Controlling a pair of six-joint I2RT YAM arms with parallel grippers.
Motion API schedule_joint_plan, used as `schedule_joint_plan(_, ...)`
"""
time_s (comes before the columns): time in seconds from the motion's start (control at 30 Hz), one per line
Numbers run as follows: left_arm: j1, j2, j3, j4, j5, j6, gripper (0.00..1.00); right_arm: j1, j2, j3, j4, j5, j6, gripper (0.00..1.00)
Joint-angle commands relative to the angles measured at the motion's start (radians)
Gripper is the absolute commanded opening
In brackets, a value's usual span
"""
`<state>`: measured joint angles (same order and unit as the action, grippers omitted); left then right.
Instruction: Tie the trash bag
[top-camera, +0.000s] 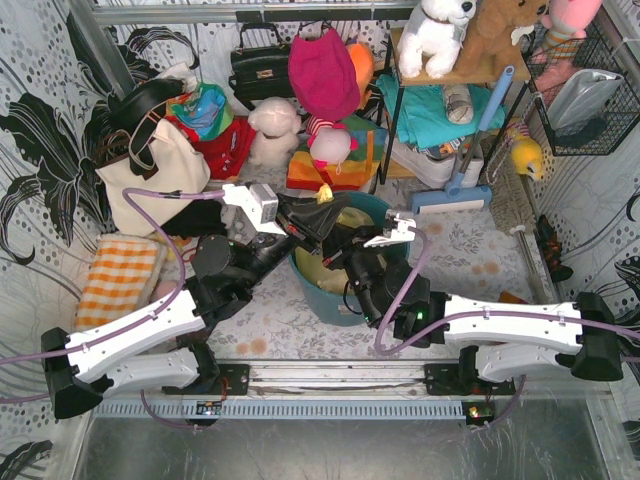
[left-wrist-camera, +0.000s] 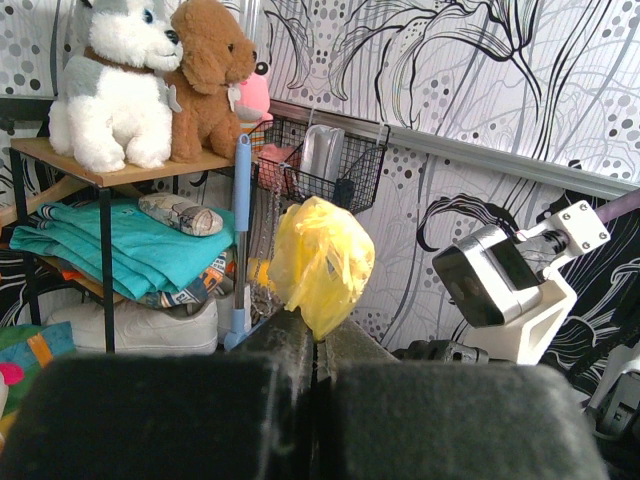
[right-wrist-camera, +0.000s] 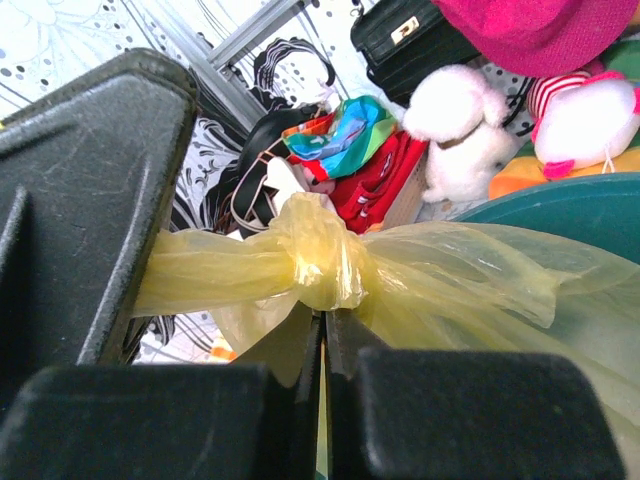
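**A:** Top external first. What is the biggest thing on the table?

**B:** The teal bin. It stands upright just ahead of both arms, about midway between them.

**A:** And the bag?

**B:** The bag sits inside the bin, with yellow-green film showing above the rim. Both arms reach in over it, and their black wrists hide much of the opening.

**A:** What is the left gripper doing?

**B:** In the left wrist view, the left gripper has its jaws pressed together. A crumpled tuft of the bag's film stands up out of the seam, so it is pinching the bag's tail.

**A:** The right one?

**B:** In the right wrist view, the right gripper also has its jaws together. A fold of film runs down into the seam between them, so it is clamped on the bag too, just under the knot.

**A:** So there is a knot?

**B:** Yes. The knot is a tight lump in the twisted neck. It lies between the bin's rim on one side and the left gripper's finger on the other, and a strand runs from it to that finger.
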<state>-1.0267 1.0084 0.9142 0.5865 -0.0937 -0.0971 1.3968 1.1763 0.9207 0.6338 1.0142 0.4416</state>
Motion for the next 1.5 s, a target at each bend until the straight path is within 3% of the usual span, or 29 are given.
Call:
schedule_joint_plan(0.0,0.002,-0.021,0.013,0.021,0.016,-0.010,0.00,0.005,0.026,-0.021,0.173,0.069,-0.115,0.00)
schedule_joint_plan(0.3,0.002,-0.025,0.023,0.001,0.013,-0.003,0.00,0.005,0.075,-0.066,0.460,0.131,-0.338,0.00)
schedule_joint_plan(0.67,0.002,-0.020,0.028,-0.004,0.015,-0.006,0.00,0.005,0.137,-0.080,0.697,0.149,-0.506,0.00)
schedule_joint_plan(0.8,0.002,-0.024,0.028,-0.007,-0.002,-0.001,0.00,0.005,0.104,-0.100,0.685,0.180,-0.524,0.00)
schedule_joint_plan(0.97,0.002,-0.034,0.028,-0.014,-0.023,0.005,0.24,0.005,0.076,-0.123,0.633,0.188,-0.479,0.00)
schedule_joint_plan(1.13,0.002,-0.055,0.039,-0.025,-0.027,0.010,0.62,0.005,0.066,-0.124,0.582,0.165,-0.431,0.00)
schedule_joint_plan(1.2,0.002,-0.073,0.055,-0.056,-0.031,0.018,0.72,0.005,0.060,-0.121,0.554,0.156,-0.406,0.00)
schedule_joint_plan(1.33,0.002,-0.128,0.102,-0.213,-0.062,0.035,0.82,0.005,0.047,-0.113,0.487,0.143,-0.359,0.00)
schedule_joint_plan(1.47,0.002,-0.207,0.119,-0.405,-0.088,0.072,0.83,0.005,0.035,-0.109,0.442,0.137,-0.330,0.00)
